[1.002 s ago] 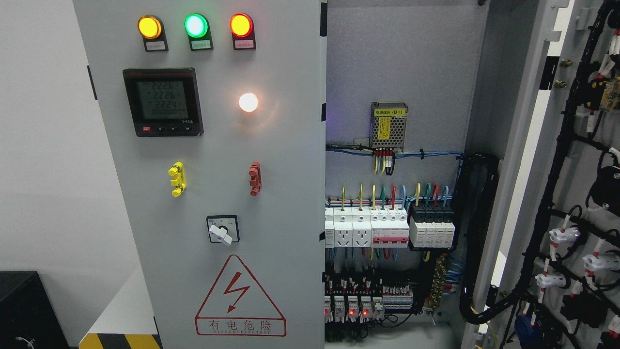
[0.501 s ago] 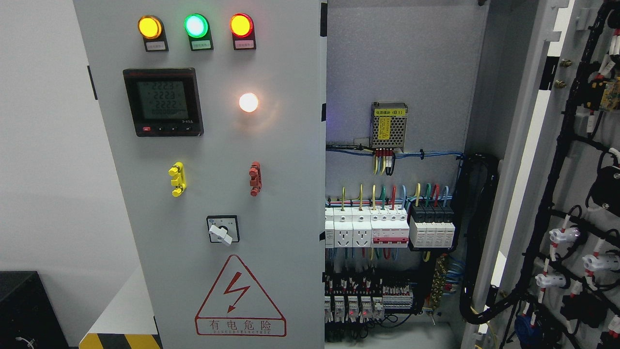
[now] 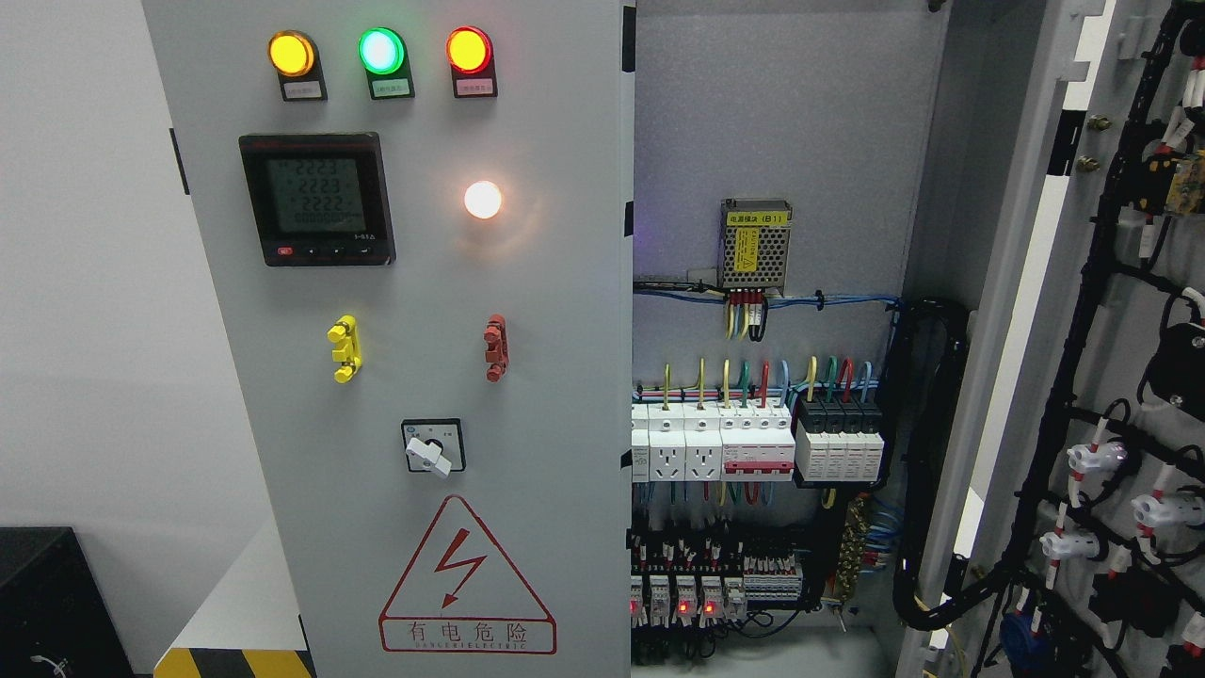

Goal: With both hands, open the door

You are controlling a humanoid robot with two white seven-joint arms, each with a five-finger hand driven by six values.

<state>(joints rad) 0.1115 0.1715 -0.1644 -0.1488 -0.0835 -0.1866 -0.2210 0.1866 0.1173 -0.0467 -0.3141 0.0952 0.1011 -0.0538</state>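
A grey electrical cabinet fills the head view. Its left door (image 3: 555, 395) stands closed and carries three lit indicator lamps, a digital meter (image 3: 316, 198), a white lamp, yellow and red handles and a rotary switch (image 3: 432, 446). The right door (image 3: 1120, 311) is swung wide open at the picture's right, showing black cable bundles on its inner face. Between them the cabinet interior (image 3: 763, 443) is exposed, with breakers, sockets and coloured wires. Neither of my hands nor arms shows anywhere in the frame.
A black box (image 3: 47, 593) sits at the lower left beside a yellow-and-black striped base edge (image 3: 231, 662). A plain white wall lies left of the cabinet. A small perforated power module (image 3: 755, 243) hangs high inside.
Only the meter digits and small red lights on the lower relays flicker. The doors have not moved.
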